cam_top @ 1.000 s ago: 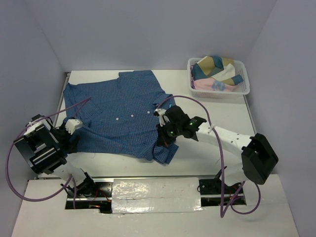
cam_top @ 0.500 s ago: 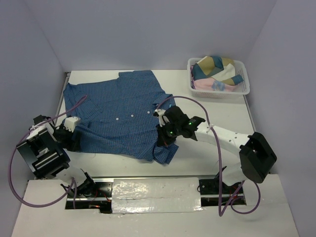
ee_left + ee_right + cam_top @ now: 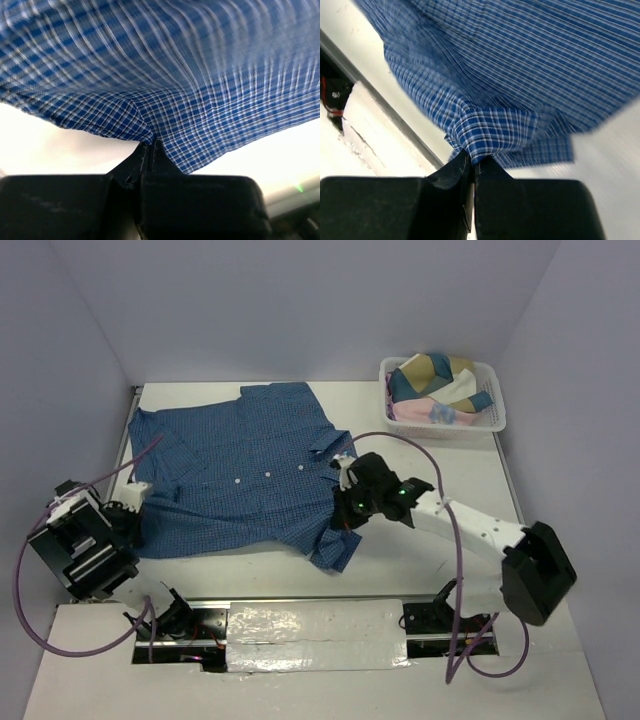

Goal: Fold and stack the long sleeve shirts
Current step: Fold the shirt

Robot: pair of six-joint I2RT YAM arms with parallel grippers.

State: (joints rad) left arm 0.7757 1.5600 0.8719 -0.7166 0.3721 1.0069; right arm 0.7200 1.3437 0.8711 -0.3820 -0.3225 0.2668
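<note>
A blue checked long sleeve shirt (image 3: pixel 240 465) lies spread across the left and middle of the white table, buttons facing up. My left gripper (image 3: pixel 138 502) sits at the shirt's near-left edge, shut on a pinch of the cloth (image 3: pixel 150 131). At the shirt's near-right side my right gripper (image 3: pixel 343 517) is shut on a fold of the same cloth (image 3: pixel 490 127), which bunches right above the black fingertips (image 3: pixel 461 162). The shirt's near-right corner (image 3: pixel 336 549) hangs past the right gripper toward the table's front edge.
A white basket (image 3: pixel 494 418) at the back right holds several bundled garments (image 3: pixel 432 380) in tan, teal and pink. Purple cables (image 3: pixel 400 445) loop over both arms. The table's front edge (image 3: pixel 300 585) runs just below the shirt.
My left gripper closed on the shirt's near-left edge. The right gripper moved slightly right with its pinch of cloth, stretching the shirt's lower hem.
</note>
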